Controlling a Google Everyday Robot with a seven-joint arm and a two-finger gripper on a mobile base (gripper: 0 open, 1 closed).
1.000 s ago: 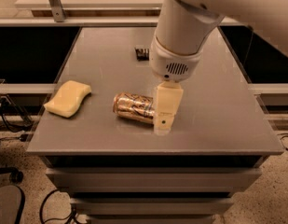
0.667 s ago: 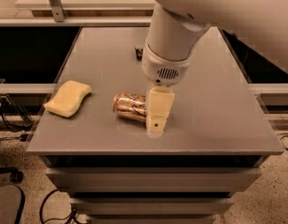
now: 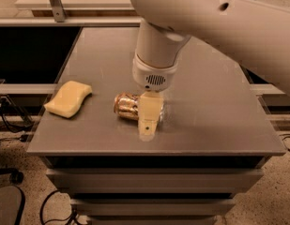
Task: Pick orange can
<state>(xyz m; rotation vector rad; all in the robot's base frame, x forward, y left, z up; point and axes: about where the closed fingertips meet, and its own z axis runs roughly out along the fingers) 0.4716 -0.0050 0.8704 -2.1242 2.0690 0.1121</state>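
Gripper [image 3: 148,123] sits low at the surface [image 3: 210,107], overlapping the middle of the orange can [image 3: 126,106], which lies on its side beside a yellow sponge [image 3: 68,98]; whether it is clamped cannot be told.

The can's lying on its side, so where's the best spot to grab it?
Probably its middle, from straight above, squeezing the round body front to back. The can lies on its side on the table, ends pointing left and right, leaving both curved sides free. The gripper hangs over its right half.
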